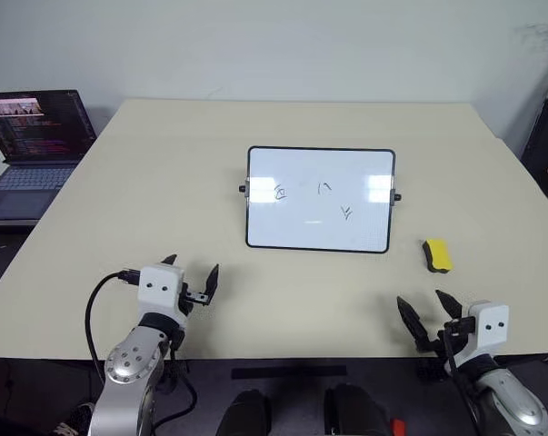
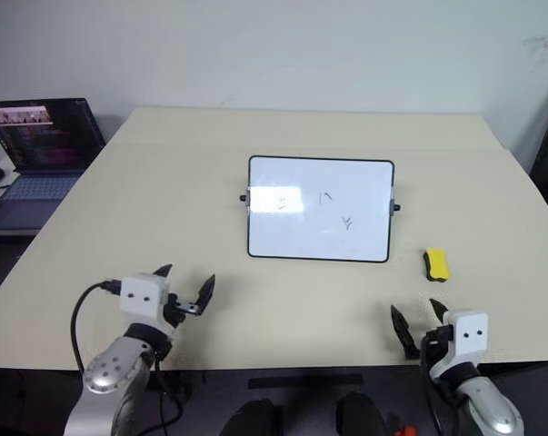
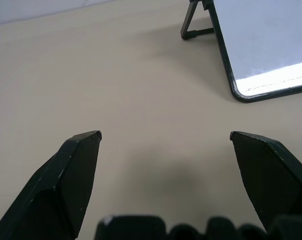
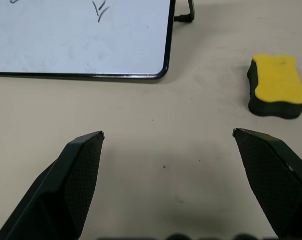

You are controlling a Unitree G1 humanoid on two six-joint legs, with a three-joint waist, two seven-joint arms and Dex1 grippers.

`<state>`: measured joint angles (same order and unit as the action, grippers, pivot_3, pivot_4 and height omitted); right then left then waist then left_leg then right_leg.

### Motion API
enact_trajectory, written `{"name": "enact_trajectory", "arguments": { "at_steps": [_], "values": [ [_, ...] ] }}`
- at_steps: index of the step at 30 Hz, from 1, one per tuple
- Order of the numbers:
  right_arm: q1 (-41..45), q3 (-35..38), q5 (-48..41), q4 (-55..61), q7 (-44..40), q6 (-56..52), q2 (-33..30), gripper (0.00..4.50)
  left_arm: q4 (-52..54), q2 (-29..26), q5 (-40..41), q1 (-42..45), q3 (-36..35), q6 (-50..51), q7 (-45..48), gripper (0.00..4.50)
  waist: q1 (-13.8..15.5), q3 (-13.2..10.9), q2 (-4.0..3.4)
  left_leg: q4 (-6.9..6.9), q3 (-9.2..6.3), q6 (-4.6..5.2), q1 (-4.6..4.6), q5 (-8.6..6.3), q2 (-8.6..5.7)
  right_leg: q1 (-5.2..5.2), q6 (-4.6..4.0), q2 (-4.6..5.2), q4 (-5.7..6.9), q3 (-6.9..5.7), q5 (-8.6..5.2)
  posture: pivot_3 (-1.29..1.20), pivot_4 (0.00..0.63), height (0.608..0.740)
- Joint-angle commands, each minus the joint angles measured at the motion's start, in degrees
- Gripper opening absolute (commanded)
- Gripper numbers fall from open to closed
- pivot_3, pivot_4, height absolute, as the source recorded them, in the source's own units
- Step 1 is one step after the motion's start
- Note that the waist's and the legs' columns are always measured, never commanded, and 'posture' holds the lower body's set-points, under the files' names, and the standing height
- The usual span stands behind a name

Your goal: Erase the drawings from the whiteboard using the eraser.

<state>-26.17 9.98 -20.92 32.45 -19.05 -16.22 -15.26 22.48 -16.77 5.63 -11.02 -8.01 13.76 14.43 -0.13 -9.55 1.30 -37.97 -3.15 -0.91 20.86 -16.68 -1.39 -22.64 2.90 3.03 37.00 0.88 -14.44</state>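
Note:
The whiteboard stands propped in the middle of the beige table, with three small dark drawings on its white face. To its right lies the yellow eraser, dark at the base and flat on the table. My right gripper hovers open near the table's front edge, short of the eraser and slightly left of it. In the right wrist view the eraser lies beyond the right fingertip. My left gripper is open and empty at the front left, short of the board's lower left corner.
An open laptop sits on a lower surface beyond the table's left edge. A dark object stands off the far right edge. Bare tabletop lies between both grippers and the board.

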Motion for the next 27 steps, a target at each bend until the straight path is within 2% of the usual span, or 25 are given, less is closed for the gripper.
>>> {"name": "enact_trajectory", "arguments": {
  "at_steps": [1, 9, 14, 17, 21, 27],
  "values": [
    [0.86, 0.3, 0.17, 0.41, 0.13, -0.24, -0.58, 4.47, 2.0, -0.52, -0.57, 0.32, -0.07, -0.72, -0.16, 4.5, 0.0, 0.01, 0.0, 0.0, -0.01, 0.0, -0.01, 0.0, 0.0, 0.01, 0.0, 0.0, 0.0, 0.0, 0.0, 0.0, 0.15, 0.74],
    [1.2, -2.43, 0.45, 5.58, 0.37, -1.61, -0.84, 4.47, 2.44, -2.13, -0.3, 0.02, -3.26, -2.52, 0.05, 4.5, 0.0, 0.0, -0.02, 0.06, -0.14, -0.02, 0.01, -0.01, 0.01, 0.02, -0.05, 0.01, -0.01, 0.03, -0.05, 0.0, 0.15, 0.74],
    [7.65, -4.25, 1.72, 3.77, 2.11, 0.28, 1.18, 4.47, -1.09, -4.62, 0.77, 4.78, -6.41, -4.9, 1.1, 4.5, 0.01, 0.0, -0.01, 0.02, -0.12, -0.02, -0.01, -0.01, 0.01, 0.04, -0.04, 0.01, -0.02, -0.03, -0.05, 0.0, 0.15, 0.74],
    [11.58, -3.92, 3.58, 4.45, 6.65, -0.32, 3.75, 4.47, -4.69, -6.27, 2.62, 9.57, -7.31, -4.34, 2.98, 4.5, 0.01, 0.01, -0.02, 0.04, -0.13, -0.02, -0.02, -0.01, 0.0, 0.04, -0.05, -0.01, 0.0, -0.08, -0.04, 0.0, 0.15, 0.74],
    [16.91, 1.98, -1.11, 6.33, 12.48, -5.64, 5.89, 4.47, -9.11, -8.56, 4.72, 16.74, -4.77, -5.41, 8.62, 4.5, 0.12, -0.01, -0.01, 0.05, -0.14, -0.02, 0.03, -0.01, -0.03, -0.01, -0.3, -0.04, 0.0, -0.13, 0.13, 0.0, 0.15, 0.74],
    [22.4, 8.78, -6.85, 4.79, 15.76, -12.7, 3.97, 4.47, -5.86, -12.13, 12.43, 22.1, 2.31, -0.05, 22.99, 4.5, -0.06, -0.02, -0.02, 0.1, -0.13, 0.02, 0.04, -0.04, -0.16, 0.0, -0.24, -0.02, 0.0, -0.09, 0.13, 0.0, 0.15, 0.74]
  ]
}}
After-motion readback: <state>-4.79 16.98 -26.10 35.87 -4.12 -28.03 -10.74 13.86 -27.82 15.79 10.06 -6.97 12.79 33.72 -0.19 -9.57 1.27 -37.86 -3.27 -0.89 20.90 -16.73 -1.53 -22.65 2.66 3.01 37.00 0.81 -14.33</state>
